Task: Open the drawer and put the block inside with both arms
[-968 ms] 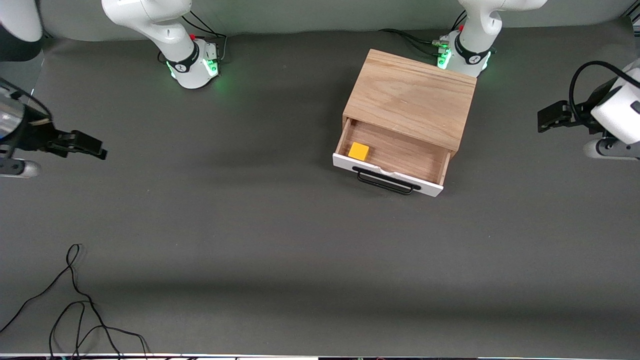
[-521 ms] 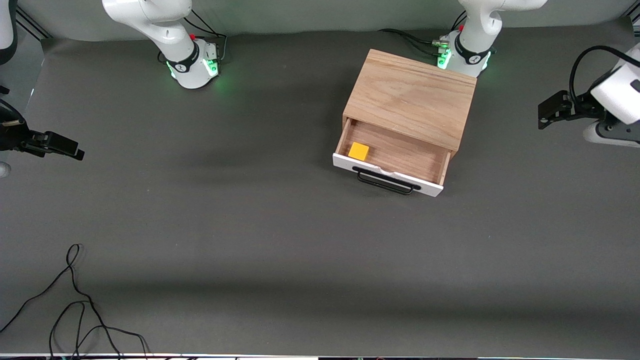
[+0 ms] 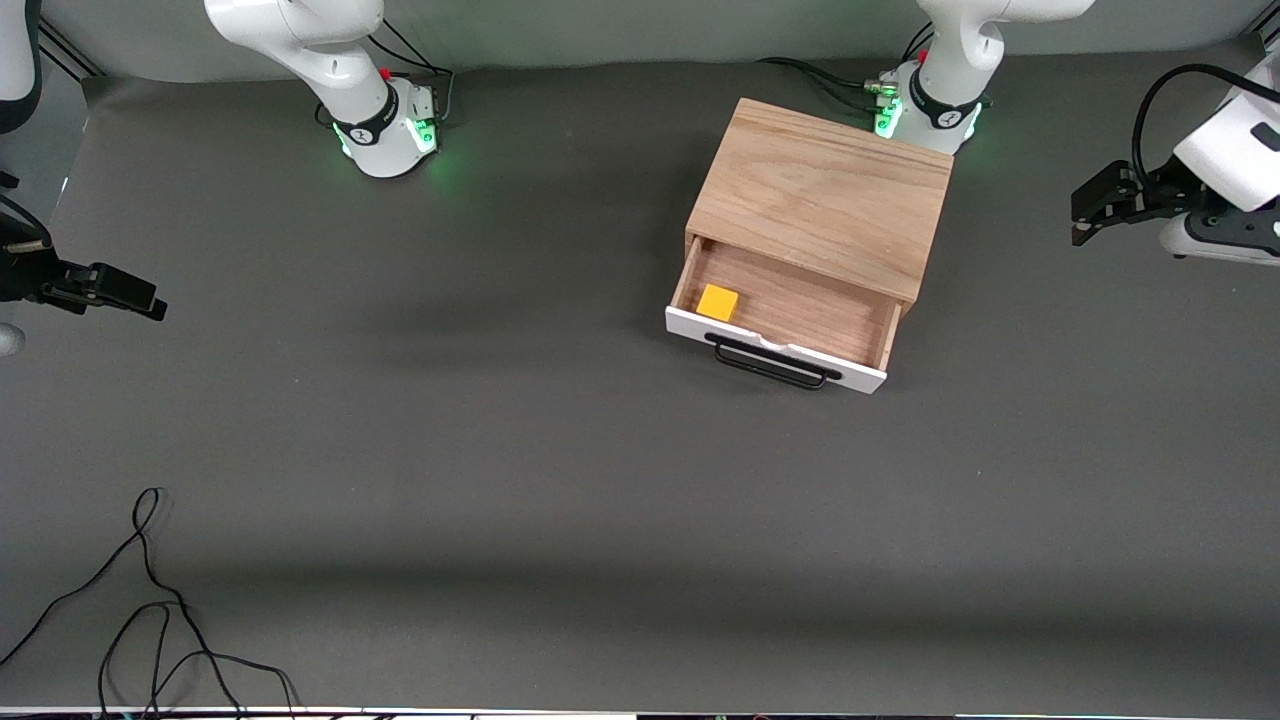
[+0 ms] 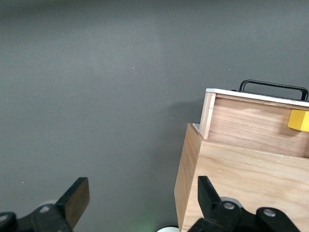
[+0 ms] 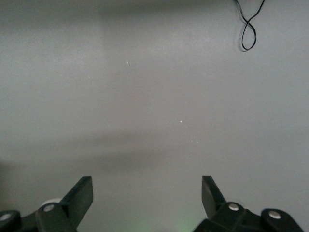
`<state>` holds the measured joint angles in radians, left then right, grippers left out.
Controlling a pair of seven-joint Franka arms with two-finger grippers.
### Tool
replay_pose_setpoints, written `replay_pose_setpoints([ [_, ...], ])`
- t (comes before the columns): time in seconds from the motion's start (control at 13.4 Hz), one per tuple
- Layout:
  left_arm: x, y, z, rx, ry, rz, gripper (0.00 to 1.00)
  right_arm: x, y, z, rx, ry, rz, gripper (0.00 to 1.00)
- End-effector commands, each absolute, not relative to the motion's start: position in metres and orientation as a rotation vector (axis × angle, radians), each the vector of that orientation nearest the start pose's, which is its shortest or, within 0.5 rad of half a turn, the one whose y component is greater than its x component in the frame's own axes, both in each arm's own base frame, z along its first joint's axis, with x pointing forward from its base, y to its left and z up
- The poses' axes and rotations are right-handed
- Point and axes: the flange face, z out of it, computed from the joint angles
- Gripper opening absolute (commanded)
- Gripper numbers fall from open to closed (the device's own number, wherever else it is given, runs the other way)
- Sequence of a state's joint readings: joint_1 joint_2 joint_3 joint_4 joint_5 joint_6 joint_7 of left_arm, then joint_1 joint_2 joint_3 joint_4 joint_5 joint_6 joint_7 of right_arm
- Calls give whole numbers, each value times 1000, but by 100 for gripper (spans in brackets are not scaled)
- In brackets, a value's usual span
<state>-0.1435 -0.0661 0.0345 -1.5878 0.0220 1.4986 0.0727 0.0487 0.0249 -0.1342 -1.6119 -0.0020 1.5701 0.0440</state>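
Oak box sits on the dark grey table toward the left arm's end, just in front of the left arm's green-lit base. Drawer is pulled out toward the front camera, approx. half its depth showing; white front panel and black bar handle face that camera. Box is turned slightly, so the drawer front runs at an angle.

Yellow block lies inside the drawer, on the drawer floor, in the corner toward the right arm's end, just beside the front panel. Left wrist view shows the same block against the inner face of the drawer's front.

Left gripper hangs over bare table at the left arm's end, well apart from box and drawer. Its fingers are spread wide w/ nothing between them.

Right gripper hangs over bare table at the right arm's end, well apart from the box. Its fingers are also spread wide, holding nothing; only grey table surface shows between them.

Loose black cable lies on the table at the right arm's end, nearer to the front camera than everything else; a loop of it shows in the right wrist view.
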Motion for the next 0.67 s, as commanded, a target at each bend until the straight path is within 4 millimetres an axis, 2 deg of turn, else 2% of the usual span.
replay_pose_setpoints([
  [0.0, 518, -54, 649, -3107, 302, 0, 100, 553, -48, 596, -3158, 171, 103, 100],
  [0.6, 521, -56, 647, -3108, 307, 7, 100, 553, -48, 596, -3158, 171, 103, 100],
])
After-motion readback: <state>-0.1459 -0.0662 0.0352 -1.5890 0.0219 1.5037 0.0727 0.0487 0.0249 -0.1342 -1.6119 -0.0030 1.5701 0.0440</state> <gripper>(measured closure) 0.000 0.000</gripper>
